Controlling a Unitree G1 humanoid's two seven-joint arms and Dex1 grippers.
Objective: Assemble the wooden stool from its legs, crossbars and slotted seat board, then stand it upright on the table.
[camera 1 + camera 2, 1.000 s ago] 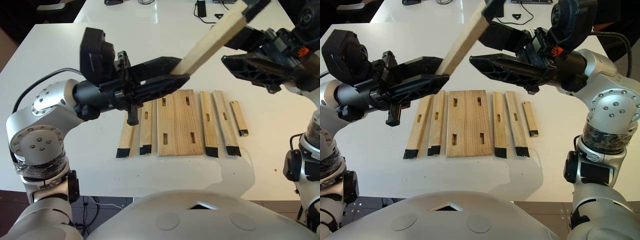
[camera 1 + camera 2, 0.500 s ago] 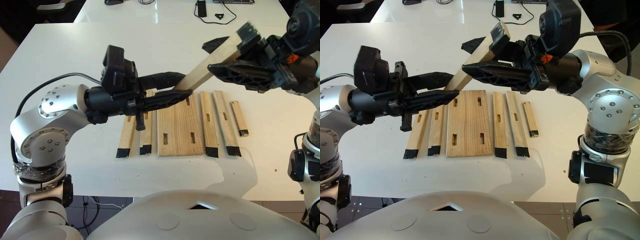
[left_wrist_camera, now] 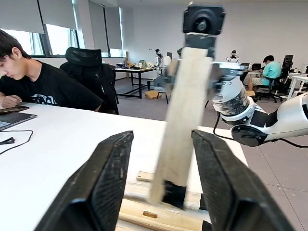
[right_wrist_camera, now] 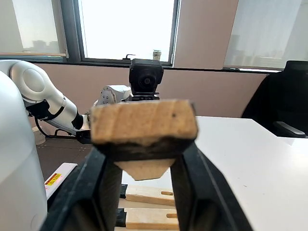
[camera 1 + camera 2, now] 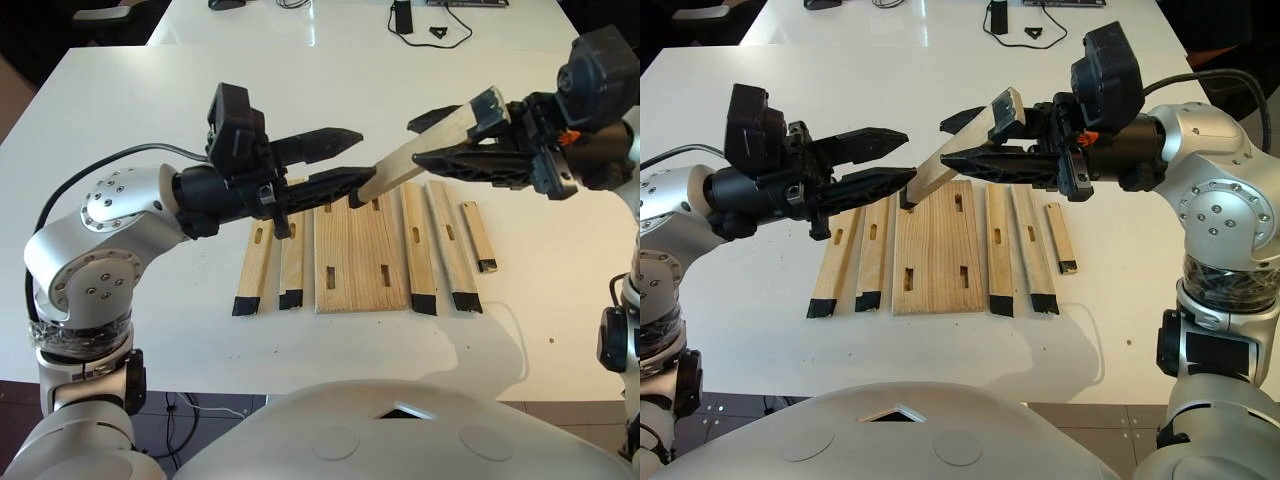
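Obs.: right gripper [image 5: 415, 140] is clamping the stool leg [image 5: 397, 170] near its upper end. The long axis is slanting down toward the left gripper [image 5: 366, 152], whose fingers are standing apart, flanking the black-tipped lower end just above the seat board [image 5: 360, 250].

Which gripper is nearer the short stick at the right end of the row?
Right. The right gripper, shut on a leg, hangs above the row's right half near the short stick; the left gripper is open farther left.
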